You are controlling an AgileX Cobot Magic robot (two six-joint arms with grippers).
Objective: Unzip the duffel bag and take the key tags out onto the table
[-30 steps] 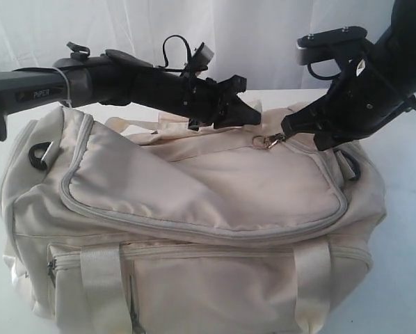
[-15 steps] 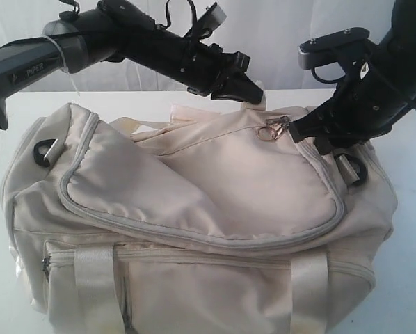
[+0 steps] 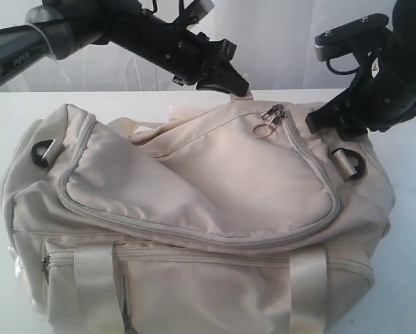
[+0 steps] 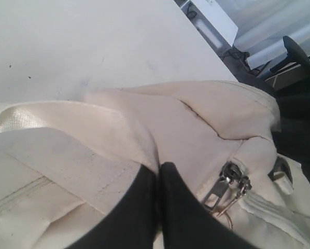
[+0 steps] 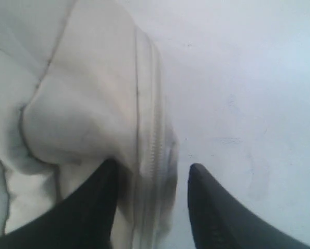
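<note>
The cream duffel bag [image 3: 215, 174] fills the middle of the white table [image 3: 410, 229]. My left gripper [image 3: 239, 88] is shut on a fold of the bag's fabric at its top rear edge, holding that edge raised; the wrist view shows the pinch [image 4: 158, 168]. Two metal zipper pulls [image 3: 270, 120] with a ring lie free on the flap's upper right corner, close beside the left fingers [image 4: 227, 187]. My right gripper [image 3: 315, 124] hangs open to the right of the pulls, its jaws [image 5: 152, 174] astride the bag's end seam without gripping it. The key tags are hidden.
A grey zip line [image 3: 194, 233] runs around the bag's top flap. Black D-rings sit at the left end [image 3: 42, 152] and the right end [image 3: 348, 163]. Satin straps [image 3: 97, 278] hang down the front. Bare tabletop [image 5: 248, 78] lies beyond the bag's right end.
My right gripper has let go of the zipper pull, opened and drawn back to the right. My left gripper has risen with the pinched fabric, lifting the bag's top edge.
</note>
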